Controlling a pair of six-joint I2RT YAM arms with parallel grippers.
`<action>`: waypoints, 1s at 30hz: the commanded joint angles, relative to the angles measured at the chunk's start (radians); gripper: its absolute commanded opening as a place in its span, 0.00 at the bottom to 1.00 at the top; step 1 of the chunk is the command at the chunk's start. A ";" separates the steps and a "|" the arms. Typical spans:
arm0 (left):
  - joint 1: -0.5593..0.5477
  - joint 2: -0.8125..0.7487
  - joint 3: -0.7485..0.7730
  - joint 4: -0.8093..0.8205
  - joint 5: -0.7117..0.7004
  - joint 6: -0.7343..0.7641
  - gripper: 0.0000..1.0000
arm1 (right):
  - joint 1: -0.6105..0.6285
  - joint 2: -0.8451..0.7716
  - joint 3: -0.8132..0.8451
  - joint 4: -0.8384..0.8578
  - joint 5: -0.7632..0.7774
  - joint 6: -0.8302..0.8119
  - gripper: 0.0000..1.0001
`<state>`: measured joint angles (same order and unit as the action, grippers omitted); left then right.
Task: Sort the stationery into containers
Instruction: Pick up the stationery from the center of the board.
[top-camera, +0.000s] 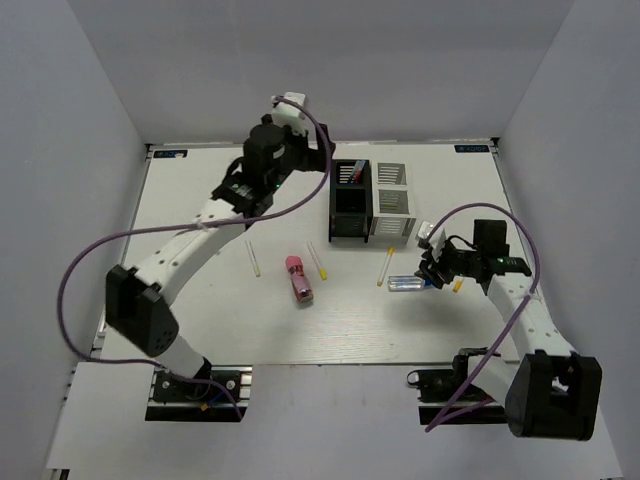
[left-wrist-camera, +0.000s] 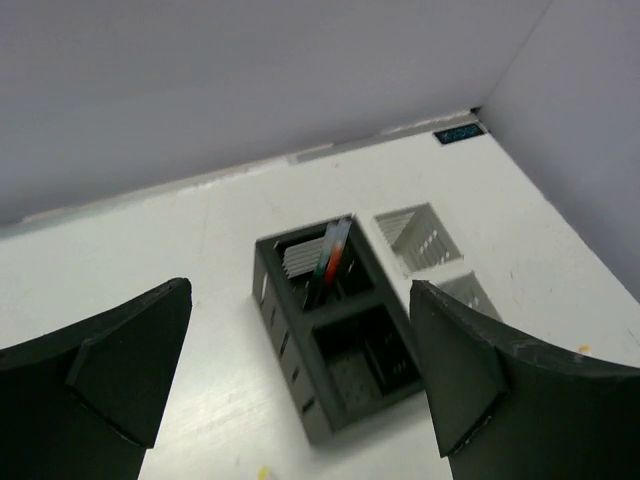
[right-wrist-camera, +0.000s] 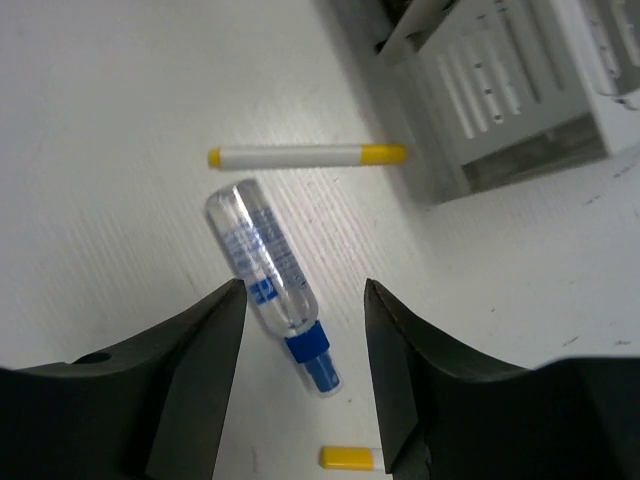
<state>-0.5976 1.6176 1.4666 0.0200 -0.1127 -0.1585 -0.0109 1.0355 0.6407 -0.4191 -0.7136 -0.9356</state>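
Observation:
The black organiser (top-camera: 348, 203) and the white-grey organiser (top-camera: 392, 200) stand joined at the table's back middle. A red-black pen (left-wrist-camera: 333, 255) stands in the black organiser's (left-wrist-camera: 300, 365) far compartment. My left gripper (top-camera: 316, 163) is open and empty, above and just left of it. The clear blue-capped bottle (right-wrist-camera: 265, 262) lies flat, its cap between my right gripper's open fingers (right-wrist-camera: 210, 350). My right gripper (top-camera: 436, 268) is empty, right of the bottle (top-camera: 408, 284). Three white-and-yellow pens (top-camera: 254, 257) (top-camera: 317, 261) (top-camera: 386, 266) and the pink-capped tube (top-camera: 298, 278) lie in front of the organisers.
Another yellow-ended pen (right-wrist-camera: 350, 458) lies under my right gripper, also seen in the top view (top-camera: 458, 284). A white-and-yellow pen (right-wrist-camera: 310, 155) lies against the white-grey organiser's corner (right-wrist-camera: 520, 100). Grey walls close in the table's back and sides.

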 joint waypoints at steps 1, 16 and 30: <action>0.016 -0.093 0.002 -0.483 -0.068 -0.061 1.00 | 0.003 0.090 0.086 -0.171 -0.033 -0.377 0.57; 0.025 -0.555 -0.617 -0.540 -0.298 -0.115 1.00 | 0.109 0.257 0.019 -0.044 0.015 -0.516 0.73; 0.025 -0.616 -0.653 -0.535 -0.334 -0.144 1.00 | 0.232 0.478 0.114 -0.071 0.141 -0.483 0.29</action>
<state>-0.5758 1.0214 0.8345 -0.5308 -0.4351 -0.2924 0.2104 1.4956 0.7166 -0.4206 -0.6052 -1.3926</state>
